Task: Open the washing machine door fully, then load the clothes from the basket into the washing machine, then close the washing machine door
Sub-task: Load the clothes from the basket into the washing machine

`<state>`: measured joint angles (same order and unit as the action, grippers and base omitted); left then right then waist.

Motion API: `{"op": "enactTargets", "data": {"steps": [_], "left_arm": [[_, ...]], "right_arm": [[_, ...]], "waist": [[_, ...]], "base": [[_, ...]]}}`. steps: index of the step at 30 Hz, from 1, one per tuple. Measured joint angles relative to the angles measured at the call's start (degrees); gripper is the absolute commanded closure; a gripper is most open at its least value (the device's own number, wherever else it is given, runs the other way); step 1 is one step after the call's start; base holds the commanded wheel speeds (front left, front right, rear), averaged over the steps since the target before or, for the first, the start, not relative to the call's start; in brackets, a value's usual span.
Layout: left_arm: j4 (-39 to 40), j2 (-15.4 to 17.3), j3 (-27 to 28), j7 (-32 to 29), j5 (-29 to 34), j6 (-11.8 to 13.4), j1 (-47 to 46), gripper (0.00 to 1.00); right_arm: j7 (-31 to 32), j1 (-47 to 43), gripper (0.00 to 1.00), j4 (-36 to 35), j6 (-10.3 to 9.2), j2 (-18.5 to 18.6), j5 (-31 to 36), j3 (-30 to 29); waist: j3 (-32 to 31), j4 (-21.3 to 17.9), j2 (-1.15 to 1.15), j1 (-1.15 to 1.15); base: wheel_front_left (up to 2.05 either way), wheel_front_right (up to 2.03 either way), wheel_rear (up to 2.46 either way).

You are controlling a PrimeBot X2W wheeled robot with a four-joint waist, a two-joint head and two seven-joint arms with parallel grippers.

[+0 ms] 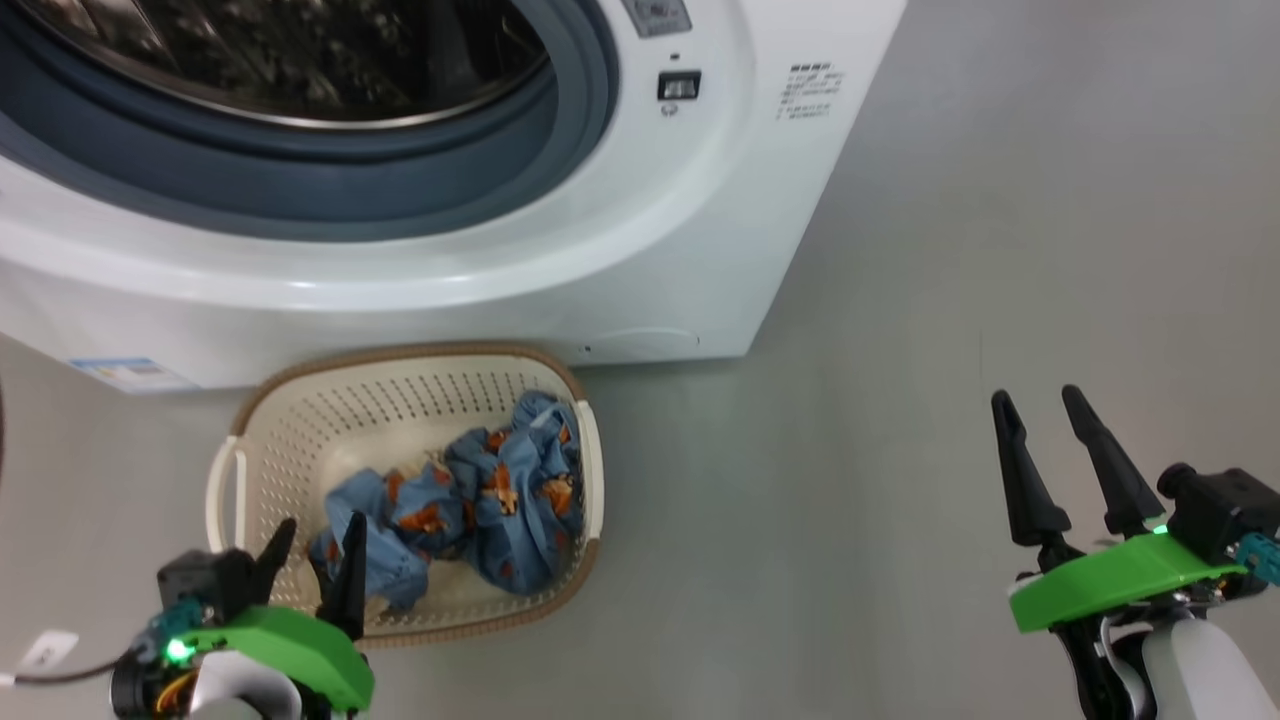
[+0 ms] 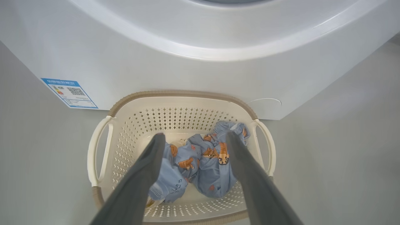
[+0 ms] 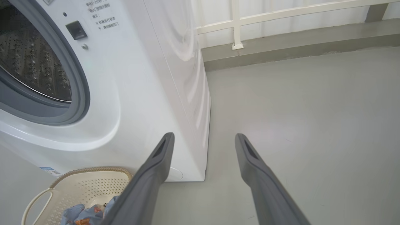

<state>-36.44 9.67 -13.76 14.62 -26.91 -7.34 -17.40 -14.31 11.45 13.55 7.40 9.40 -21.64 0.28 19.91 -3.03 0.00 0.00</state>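
The white washing machine [image 1: 620, 240] stands with its mouth uncovered, showing the steel drum [image 1: 300, 50] and grey gasket [image 1: 400, 190]; the washing machine door is out of view. On the floor against its front sits the cream basket [image 1: 400, 352] holding the light blue clothes [image 1: 480, 500] with orange figures. My left gripper [image 1: 320, 530] hangs open over the basket's near edge; in the left wrist view the left gripper [image 2: 195, 136] has its fingers spread above the clothes [image 2: 200, 168], nothing between them. My right gripper [image 1: 1036, 396] is open over bare floor, far right of the basket.
Grey floor [image 1: 900, 450] stretches right of the machine. A blue label [image 2: 68, 93] marks its lower front. In the right wrist view a white railing [image 3: 237, 25] and a low ledge run behind the machine's side [image 3: 187, 78]. A white tag on a cable [image 1: 45, 650] lies by my left arm.
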Motion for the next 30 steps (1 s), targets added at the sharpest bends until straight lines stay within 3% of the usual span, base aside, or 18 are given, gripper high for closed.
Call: {"op": "enactTargets", "data": {"steps": [21,30], "left_arm": [[-26.4,1.3,-10.4,0.0,-5.9,-0.1,-22.9,0.0],[-32.3,2.0,-15.7,-2.3,-9.2,-0.1,-29.7,0.0]], "right_arm": [[0.0,9.0,0.0,-2.4,0.0,-0.6,0.5,0.8],[0.0,11.4,0.0,-3.3,0.0,-0.9,0.9,1.0]], "waist": [[15.6,-0.9,0.0,0.0],[21.4,-1.7,0.0,0.0]], "base": [[0.0,0.0,0.0],[0.0,0.0,0.0]]}}
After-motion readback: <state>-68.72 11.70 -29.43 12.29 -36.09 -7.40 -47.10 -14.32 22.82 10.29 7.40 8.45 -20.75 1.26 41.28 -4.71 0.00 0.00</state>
